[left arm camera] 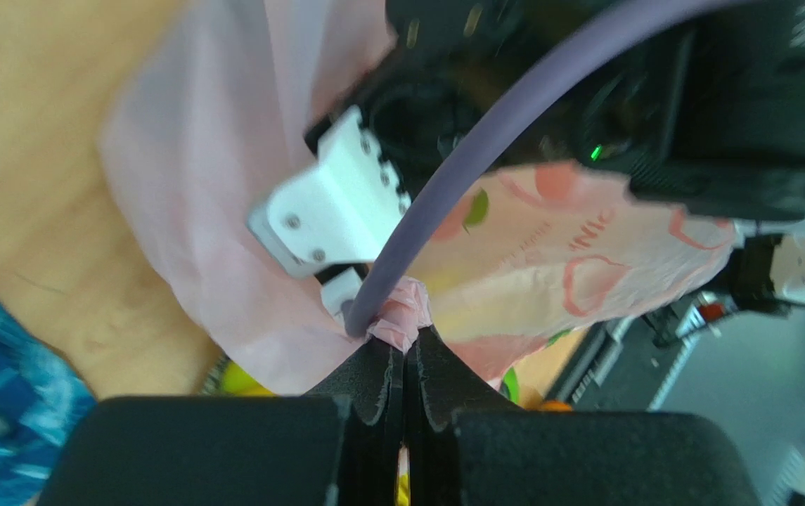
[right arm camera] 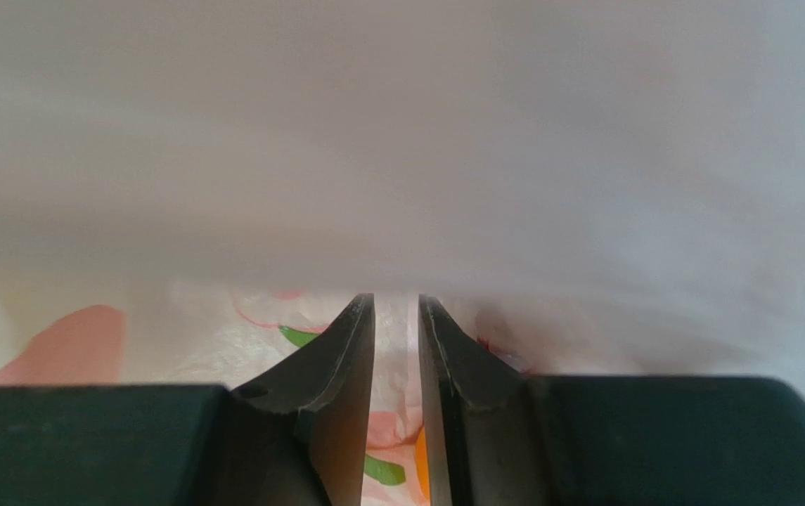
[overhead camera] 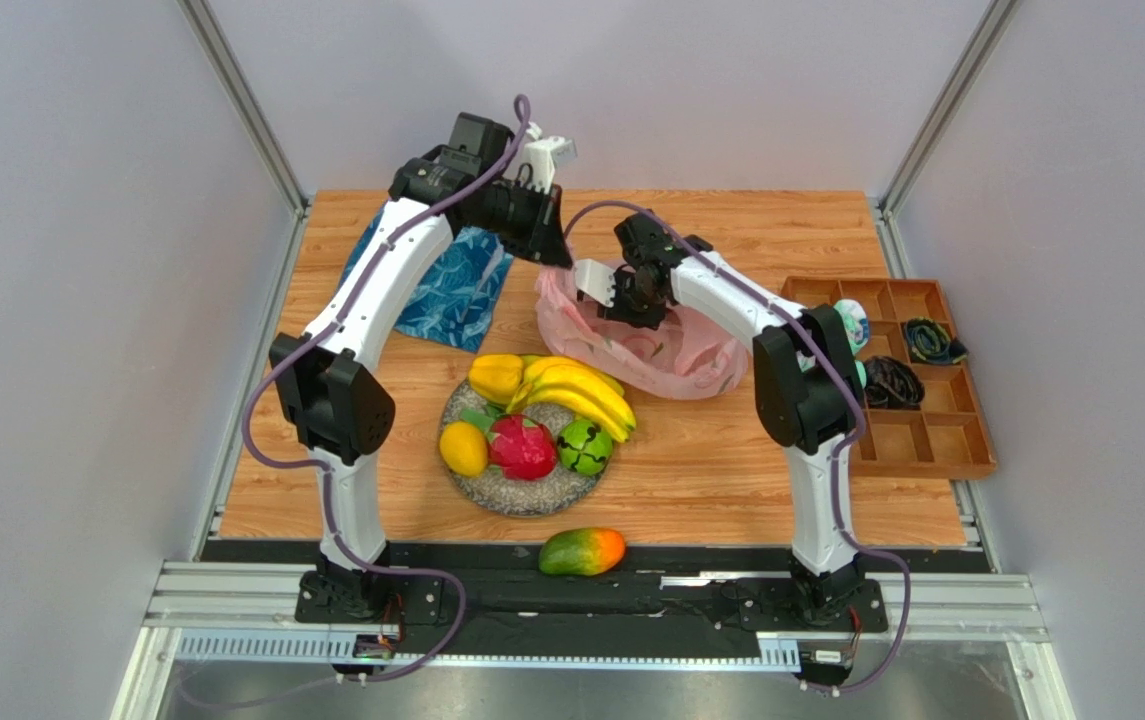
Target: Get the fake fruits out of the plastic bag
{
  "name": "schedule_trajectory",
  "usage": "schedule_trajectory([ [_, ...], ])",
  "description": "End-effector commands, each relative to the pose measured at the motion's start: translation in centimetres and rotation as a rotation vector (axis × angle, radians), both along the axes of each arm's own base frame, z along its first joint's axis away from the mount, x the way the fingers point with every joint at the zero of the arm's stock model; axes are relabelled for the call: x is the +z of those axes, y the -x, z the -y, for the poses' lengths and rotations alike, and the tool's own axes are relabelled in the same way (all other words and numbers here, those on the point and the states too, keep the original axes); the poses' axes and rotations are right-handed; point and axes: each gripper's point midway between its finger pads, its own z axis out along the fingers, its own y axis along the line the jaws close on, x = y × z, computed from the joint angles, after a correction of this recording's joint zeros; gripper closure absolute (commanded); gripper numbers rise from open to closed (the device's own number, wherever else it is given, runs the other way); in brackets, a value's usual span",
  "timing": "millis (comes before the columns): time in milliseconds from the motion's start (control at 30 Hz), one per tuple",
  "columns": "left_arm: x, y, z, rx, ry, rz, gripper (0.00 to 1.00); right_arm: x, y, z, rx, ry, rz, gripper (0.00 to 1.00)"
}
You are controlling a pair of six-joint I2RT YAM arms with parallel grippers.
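The pink plastic bag (overhead camera: 653, 357) lies on the table behind the plate. My left gripper (overhead camera: 545, 252) is shut on the bag's upper edge; in the left wrist view its jaws (left arm camera: 409, 343) pinch a bunch of pink film (left arm camera: 216, 211). My right gripper (overhead camera: 635, 308) reaches down into the bag's mouth. In the right wrist view its jaws (right arm camera: 396, 308) stand narrowly apart with printed bag film (right arm camera: 206, 327) around them and a bit of something orange between them. Bananas (overhead camera: 581, 393), a yellow fruit (overhead camera: 496, 375), a lemon (overhead camera: 463, 447), a red dragon fruit (overhead camera: 523, 447) and a green melon (overhead camera: 584, 446) lie on the speckled plate (overhead camera: 511, 492). A red-green mango (overhead camera: 581, 551) lies at the front edge.
A blue leaf-patterned cloth (overhead camera: 451, 285) lies at the back left, under the left arm. A brown compartment tray (overhead camera: 942, 435) holding rolled bundles and dark items stands at the right edge. The right arm's wrist and purple cable (left arm camera: 449, 179) cross close in front of the left gripper.
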Motion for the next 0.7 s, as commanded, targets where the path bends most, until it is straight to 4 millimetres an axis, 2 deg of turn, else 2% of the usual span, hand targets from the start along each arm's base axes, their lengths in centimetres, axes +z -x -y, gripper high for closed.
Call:
schedule_trajectory([
  [0, 5.8, -5.1, -0.6, 0.042, 0.073, 0.286, 1.00, 0.3, -4.1, 3.1, -0.105, 0.182, 0.175, 0.70],
  [33, 6.4, -5.7, -1.1, 0.056, 0.073, 0.310, 1.00, 0.8, -5.2, 3.8, -0.149, 0.185, 0.210, 0.68],
  [67, 6.7, -6.5, -1.3, 0.068, 0.075, 0.333, 1.00, 1.5, -6.6, 4.7, -0.190, 0.190, 0.251, 0.61],
  [100, 8.2, -7.2, -1.8, 0.085, 0.088, 0.376, 1.00, 1.8, -8.1, 5.9, -0.244, 0.222, 0.296, 0.57],
  [133, 9.1, -7.9, -2.0, 0.097, 0.099, 0.410, 1.00, 4.0, -10.0, 6.1, -0.285, 0.208, 0.358, 0.55],
  [167, 9.6, -8.8, -2.3, 0.116, 0.102, 0.432, 1.00, 4.8, -11.2, 7.3, -0.327, 0.220, 0.387, 0.52],
  [200, 11.3, -9.6, -2.9, 0.137, 0.117, 0.480, 1.00, 5.9, -12.2, 8.3, -0.369, 0.248, 0.426, 0.51],
  [233, 12.5, -10.3, -3.1, 0.148, 0.132, 0.526, 1.00, 7.9, -14.0, 8.4, -0.403, 0.233, 0.488, 0.50],
  [267, 12.9, -11.0, -3.3, 0.160, 0.136, 0.550, 1.00, 9.0, -15.0, 9.5, -0.435, 0.241, 0.521, 0.47],
  [333, 16.3, -11.6, -3.7, 0.173, 0.174, 0.657, 1.00, 12.9, -17.2, 10.6, -0.515, 0.232, 0.636, 0.44],
  [400, 19.0, -11.1, -3.6, 0.157, 0.210, 0.732, 1.00, 15.7, -17.8, 11.9, -0.599, 0.215, 0.699, 0.39],
  [433, 20.6, -10.0, -3.2, 0.114, 0.246, 0.766, 1.00, 17.9, -17.4, 12.4, -0.635, 0.182, 0.727, 0.39],
  [467, 21.4, -9.1, -2.9, 0.079, 0.263, 0.786, 1.00, 18.1, -16.8, 12.6, -0.654, 0.169, 0.715, 0.39],
  [500, 21.6, -8.4, -2.7, 0.051, 0.273, 0.784, 1.00, 17.2, -15.6, 12.6, -0.694, 0.127, 0.656, 0.39],
  [533, 22.7, -6.2, -2.4, -0.008, 0.302, 0.790, 1.00, 16.6, -14.3, 12.6, -0.711, 0.107, 0.610, 0.39],
  [567, 20.6, -5.9, -2.2, -0.051, 0.275, 0.758, 1.00, 14.9, -11.7, 12.7, -0.714, 0.112, 0.530, 0.40],
  [633, 17.8, -3.7, -1.6, -0.118, 0.254, 0.697, 1.00, 10.7, -7.5, 12.6, -0.742, 0.105, 0.376, 0.40],
  [667, 14.6, -1.8, -1.8, -0.170, 0.212, 0.649, 1.00, 10.3, -5.3, 12.2, -0.735, 0.107, 0.343, 0.41],
])
